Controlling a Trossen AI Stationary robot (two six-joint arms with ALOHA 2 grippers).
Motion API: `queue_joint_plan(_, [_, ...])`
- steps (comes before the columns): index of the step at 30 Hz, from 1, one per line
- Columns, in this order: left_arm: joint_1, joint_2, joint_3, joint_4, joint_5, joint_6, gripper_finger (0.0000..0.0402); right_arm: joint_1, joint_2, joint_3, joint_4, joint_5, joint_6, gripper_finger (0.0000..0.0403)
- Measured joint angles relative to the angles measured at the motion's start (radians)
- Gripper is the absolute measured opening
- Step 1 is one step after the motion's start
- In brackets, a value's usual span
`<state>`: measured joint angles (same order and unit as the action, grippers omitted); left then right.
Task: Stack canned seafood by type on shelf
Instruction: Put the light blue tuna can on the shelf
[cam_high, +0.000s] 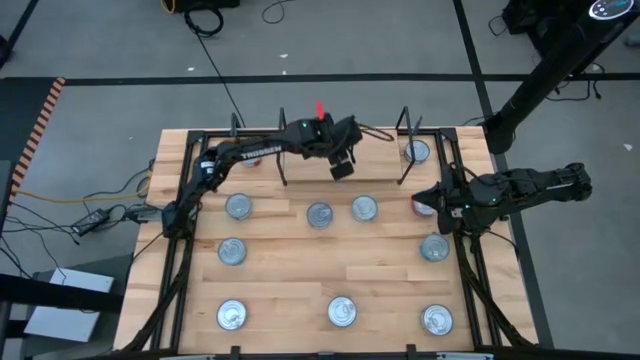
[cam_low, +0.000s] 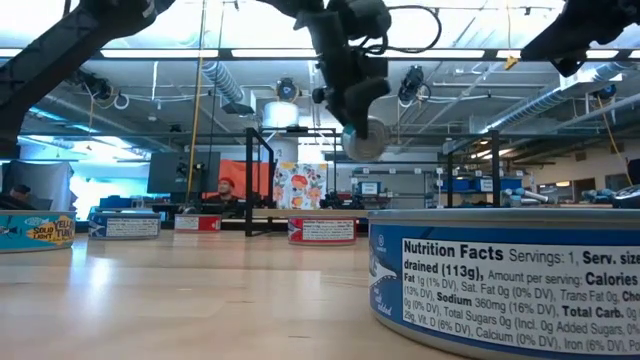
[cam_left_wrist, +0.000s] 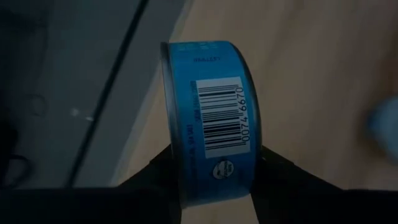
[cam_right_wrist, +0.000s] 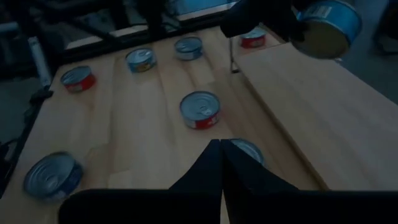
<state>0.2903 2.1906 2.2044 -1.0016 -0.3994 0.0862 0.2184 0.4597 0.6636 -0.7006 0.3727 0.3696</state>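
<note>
Sitting clamped in left hand (cam_left_wrist: 214, 180): blue tin (cam_left_wrist: 211, 118).

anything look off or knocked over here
Nothing is spilled or damaged. The one thing not lying flat is the blue can, gripped on edge by the left gripper above the shelf. The other tins lie lid-up on the table.

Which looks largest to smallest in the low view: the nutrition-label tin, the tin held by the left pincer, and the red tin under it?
1. Nutrition-label tin, though only because it sits nearest the camera.
2. Red tin on the table.
3. Tin held by the left pincer, a close call with the red one.
</note>
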Motion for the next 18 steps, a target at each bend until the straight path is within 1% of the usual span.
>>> queue_joint_plan(6, [0.075, 0.024, -0.004, 0.004, -0.008, 0.148, 0.0139, 0.000, 0.050, 0.000, 0.047, 0.074, 0.054, 0.0011])
queue_joint_plan(9, [0.105, 0.047, -0.006, 0.007, 0.029, 0.185, 0.0139, -0.003, 0.082, 0.000, 0.091, 0.105, 0.075, 0.0010])
queue_joint_plan(13, [0.130, 0.082, -0.005, 0.013, 0.046, 0.242, 0.0139, -0.020, 0.130, 0.000, 0.163, 0.117, 0.101, 0.0011])
queue_joint_plan(15, [0.141, 0.099, -0.006, 0.013, 0.072, 0.254, 0.0139, -0.031, 0.152, 0.000, 0.189, 0.117, 0.106, 0.0011])
queue_joint_plan(18, [0.149, 0.118, -0.011, 0.010, 0.080, 0.276, 0.0139, -0.045, 0.182, 0.000, 0.226, 0.117, 0.107, 0.0011])
